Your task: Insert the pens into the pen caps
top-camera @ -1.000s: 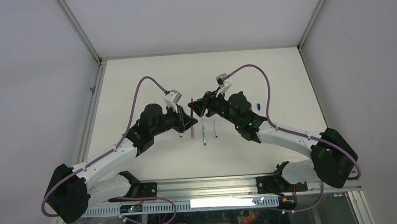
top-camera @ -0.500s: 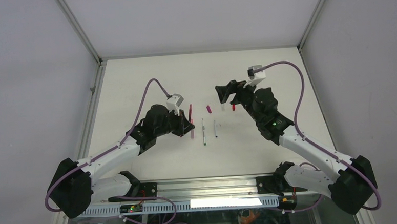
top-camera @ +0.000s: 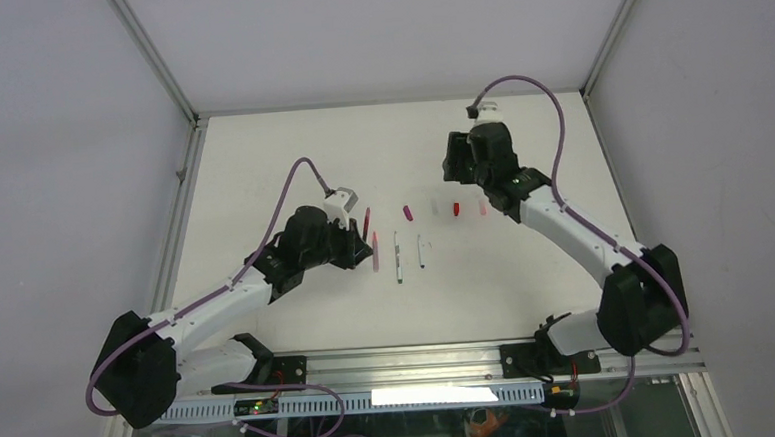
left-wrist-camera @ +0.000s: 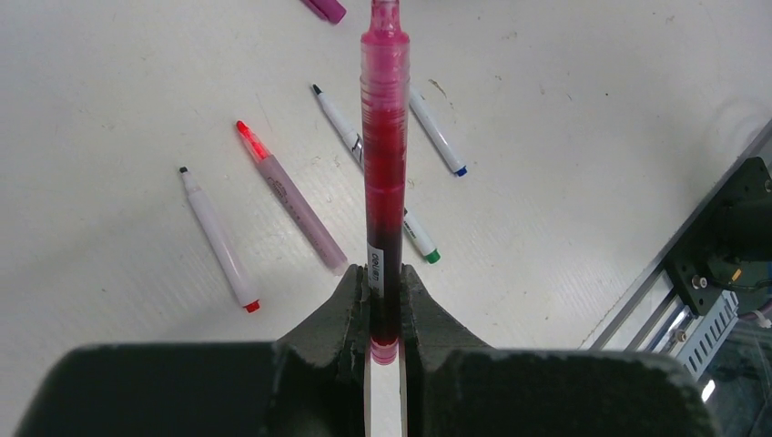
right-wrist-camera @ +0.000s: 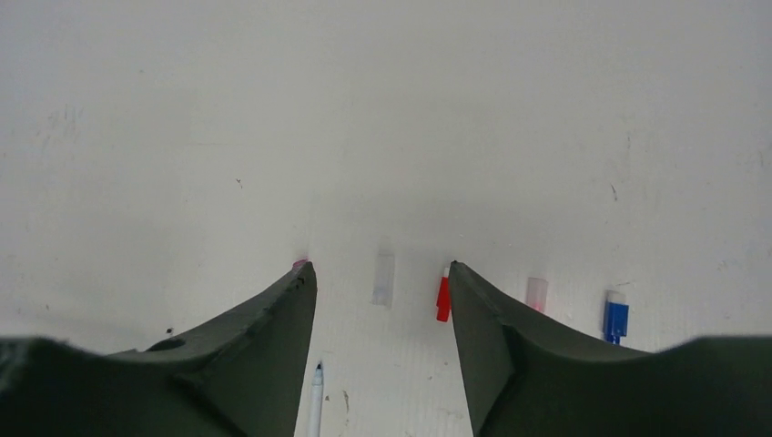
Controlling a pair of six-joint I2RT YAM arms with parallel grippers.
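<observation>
My left gripper (left-wrist-camera: pixel 384 300) is clamped on the dark red pen (left-wrist-camera: pixel 382 164), lifted over the tabletop's middle. My right gripper (right-wrist-camera: pixel 380 271) hangs spread and empty above the row of caps (right-wrist-camera: pixel 443 299). Four pens (left-wrist-camera: pixel 291 205) lie uncapped nearby. I judge none capped yet.

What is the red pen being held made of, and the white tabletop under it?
The red pen: glossy translucent plastic, by the look; dark ink shows through the barrel. The tabletop: matte white board, perhaps laminate or paint; scuffs and faint ribbing show, but the exact material stays open. The left end effector gripping the pen: matte black plastic, probably.
</observation>
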